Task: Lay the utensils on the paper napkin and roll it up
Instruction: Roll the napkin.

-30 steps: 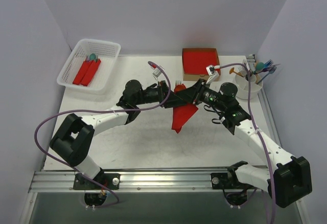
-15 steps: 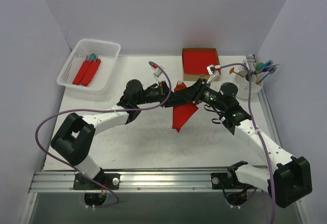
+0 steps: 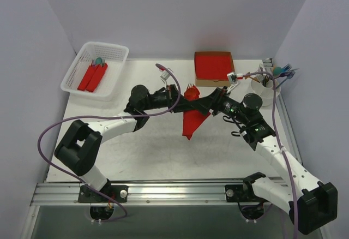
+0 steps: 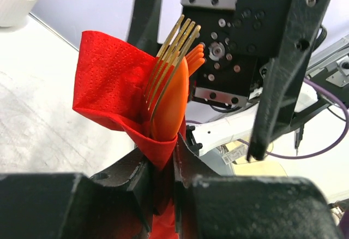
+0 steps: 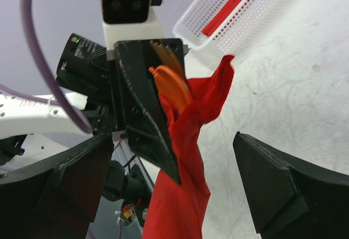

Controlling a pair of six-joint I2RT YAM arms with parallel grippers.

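Observation:
In the top view the paper napkin (image 3: pixel 192 121) hangs as a loose red cone above the table. It wraps the utensils: a fork (image 4: pixel 175 45) with pale tines and an orange spoon (image 4: pixel 170 100) stick out of its top. My left gripper (image 4: pixel 162 168) is shut on the napkin's upper middle part, pinching the bundle from the left (image 3: pixel 182 99). My right gripper (image 5: pixel 174 190) stands wide open, its fingers (image 5: pixel 272 192) on either side of the hanging napkin (image 5: pixel 182 201) without touching it. In the top view it (image 3: pixel 210 103) sits just right of the bundle.
A white basket (image 3: pixel 82 81) at the back left holds red rolls. A thick red stack in brown cardboard (image 3: pixel 214 67) lies at the back middle. At the back right stands a white cup (image 3: pixel 266 93) of spare utensils. The two arms meet over the table's middle.
My right gripper has opened wide and let go of the napkin. My left gripper has closed on the bundle and now holds it alone.

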